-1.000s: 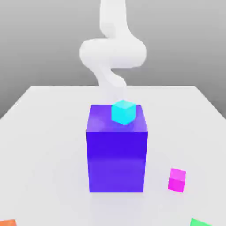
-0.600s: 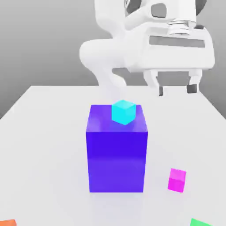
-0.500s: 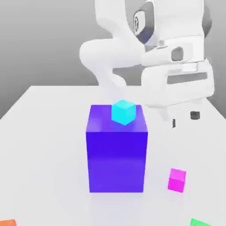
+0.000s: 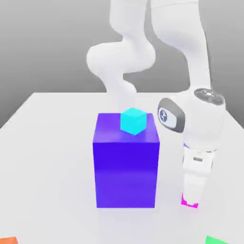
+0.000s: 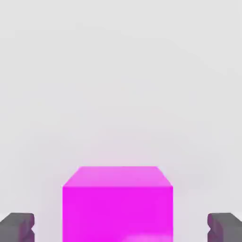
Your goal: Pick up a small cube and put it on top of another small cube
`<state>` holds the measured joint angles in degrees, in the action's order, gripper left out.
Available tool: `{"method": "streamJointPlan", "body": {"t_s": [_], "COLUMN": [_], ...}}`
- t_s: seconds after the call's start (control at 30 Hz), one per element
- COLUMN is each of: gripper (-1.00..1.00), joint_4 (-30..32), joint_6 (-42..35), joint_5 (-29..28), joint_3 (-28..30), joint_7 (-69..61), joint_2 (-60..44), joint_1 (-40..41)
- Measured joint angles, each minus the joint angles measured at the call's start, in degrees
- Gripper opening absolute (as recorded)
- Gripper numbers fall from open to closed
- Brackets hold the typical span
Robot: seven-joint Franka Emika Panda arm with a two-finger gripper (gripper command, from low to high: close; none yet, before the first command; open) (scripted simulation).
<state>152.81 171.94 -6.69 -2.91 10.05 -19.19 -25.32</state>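
Note:
The small magenta-pink cube (image 4: 189, 205) lies on the white table at the exterior view's right, with just its lower edge peeking out under my hand. My gripper (image 4: 191, 198) has come straight down over it. In the hand view the cube (image 5: 117, 203) sits between the two dark fingertips (image 5: 18, 226), with a gap of table on each side, so the gripper (image 5: 121, 228) is open around it. A small cyan cube (image 4: 133, 121) rests on top of the big blue-violet block (image 4: 126, 171), to the exterior view's left of my hand.
The tall blue-violet block stands close beside my hand. An orange corner (image 4: 7, 240) shows at the front left edge of the exterior view and a green corner (image 4: 217, 240) at the front right. The white table (image 4: 47, 167) spreads all round.
My hand has dropped from high above the table down onto the magenta cube, which it now mostly covers. The cubes and the block have not moved.

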Motion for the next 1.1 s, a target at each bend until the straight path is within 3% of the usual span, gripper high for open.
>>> {"method": "streamJointPlan", "body": {"t_s": [0.2,0.4,0.93,1.07,1.1], "gripper": [-1.00,-1.00,-1.00,-1.00,1.00], "joint_4": [0.02,2.08,-29.09,-31.48,-31.61], "joint_6": [-0.16,-9.01,-29.08,-24.35,-23.36], "joint_5": [-0.17,3.56,5.53,5.21,5.15], "joint_3": [-0.08,-3.34,0.39,0.95,1.03], "joint_7": [0.14,-2.67,-4.07,-3.86,-3.82], "joint_2": [0.10,11.05,-0.05,-7.16,-8.28], "joint_1": [0.09,2.53,6.50,6.46,6.41]}}
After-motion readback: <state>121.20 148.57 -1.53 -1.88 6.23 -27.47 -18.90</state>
